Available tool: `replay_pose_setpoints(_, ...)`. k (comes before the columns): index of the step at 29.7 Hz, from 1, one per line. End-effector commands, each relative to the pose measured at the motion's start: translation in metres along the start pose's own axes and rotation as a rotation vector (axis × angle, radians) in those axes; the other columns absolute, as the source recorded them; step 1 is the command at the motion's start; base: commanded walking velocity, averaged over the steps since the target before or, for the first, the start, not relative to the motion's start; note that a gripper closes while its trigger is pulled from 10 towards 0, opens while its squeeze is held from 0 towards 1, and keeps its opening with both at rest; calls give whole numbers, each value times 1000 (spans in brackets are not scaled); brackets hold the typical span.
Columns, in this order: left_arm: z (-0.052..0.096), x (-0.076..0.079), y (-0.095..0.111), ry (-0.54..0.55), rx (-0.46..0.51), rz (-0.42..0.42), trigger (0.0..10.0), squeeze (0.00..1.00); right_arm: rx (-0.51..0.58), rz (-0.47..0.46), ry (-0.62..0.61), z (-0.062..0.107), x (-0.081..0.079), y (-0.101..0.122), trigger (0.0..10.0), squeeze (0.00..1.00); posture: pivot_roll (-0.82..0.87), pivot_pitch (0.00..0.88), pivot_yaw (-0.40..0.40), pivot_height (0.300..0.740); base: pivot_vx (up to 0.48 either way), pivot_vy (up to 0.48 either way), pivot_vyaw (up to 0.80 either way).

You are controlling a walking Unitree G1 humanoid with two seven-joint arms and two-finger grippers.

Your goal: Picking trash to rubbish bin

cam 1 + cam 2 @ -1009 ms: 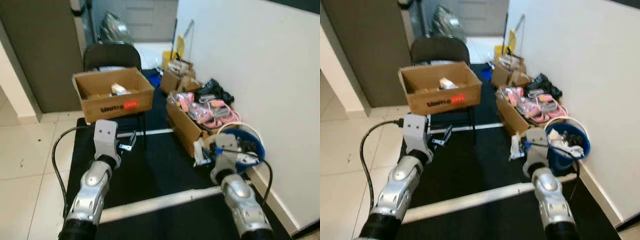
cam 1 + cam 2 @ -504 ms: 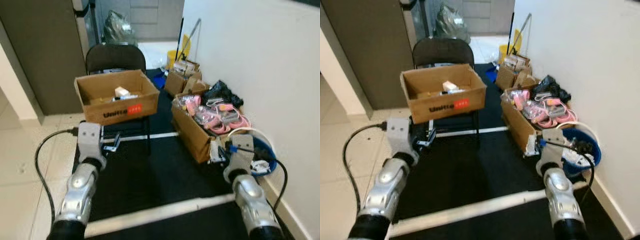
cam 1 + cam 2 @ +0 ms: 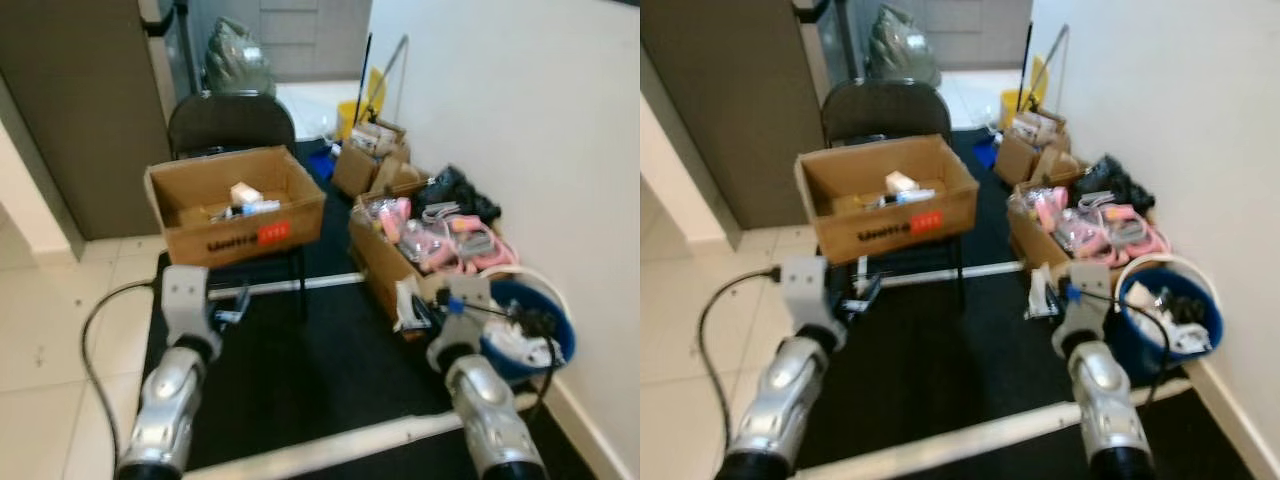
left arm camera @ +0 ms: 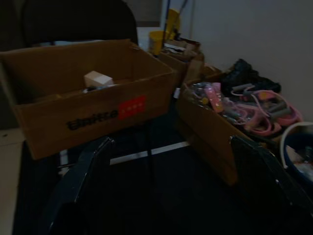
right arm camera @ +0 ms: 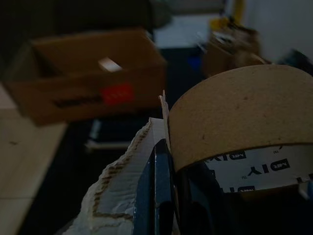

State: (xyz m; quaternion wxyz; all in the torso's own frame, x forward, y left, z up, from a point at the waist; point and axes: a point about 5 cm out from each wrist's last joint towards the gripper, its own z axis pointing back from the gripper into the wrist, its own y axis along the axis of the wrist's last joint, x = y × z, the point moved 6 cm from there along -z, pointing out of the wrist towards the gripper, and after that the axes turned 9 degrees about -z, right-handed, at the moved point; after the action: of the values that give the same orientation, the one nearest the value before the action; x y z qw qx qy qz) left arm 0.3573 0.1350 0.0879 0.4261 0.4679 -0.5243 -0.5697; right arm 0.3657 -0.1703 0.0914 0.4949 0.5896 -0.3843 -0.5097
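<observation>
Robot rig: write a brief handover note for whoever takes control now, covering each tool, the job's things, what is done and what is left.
Right tool: shut on a cardboard tape roll and crumpled white paper, held in front of the robot, left of the blue bucket.
Left tool: open, holding nothing, pointing at the cardboard box on the chair.
Done: trash picked up.
Left: carry it over the blue bucket by the wall, which already holds scraps, and release.
</observation>
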Motion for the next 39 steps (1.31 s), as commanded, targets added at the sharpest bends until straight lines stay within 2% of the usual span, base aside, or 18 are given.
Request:
replay_pose_setpoints(1,5,1,-10,-26,-33,7,10000,0,-41,-16,48,2,-10,-10,10000,0,-88,46,-40,740,311,0,0)
replay_pose_setpoints(3,8,11,-14,-97,-49,-13,10000,0,-52,-7,70,2,-13,-12,10000,0,-89,46,-41,740,300,0,0)
replay_pose_setpoints(5,10,14,-18,-122,-58,-29,10000,0,-51,-6,74,2,-14,-12,10000,0,-88,47,-42,740,296,0,0)
replay_pose_setpoints(11,11,10,-19,-109,-63,-32,10000,0,-53,-10,89,3,-16,-12,10000,0,-86,47,-43,740,296,0,0)
replay_pose_setpoints(18,10,11,-16,-106,-51,-24,10000,0,-72,1,151,4,-28,-16,10000,0,-85,49,-45,740,311,0,0)
replay_pose_setpoints(39,8,8,-13,-89,-46,-30,10000,0,-89,11,160,5,-30,-20,10000,0,-81,45,-43,740,332,0,0)
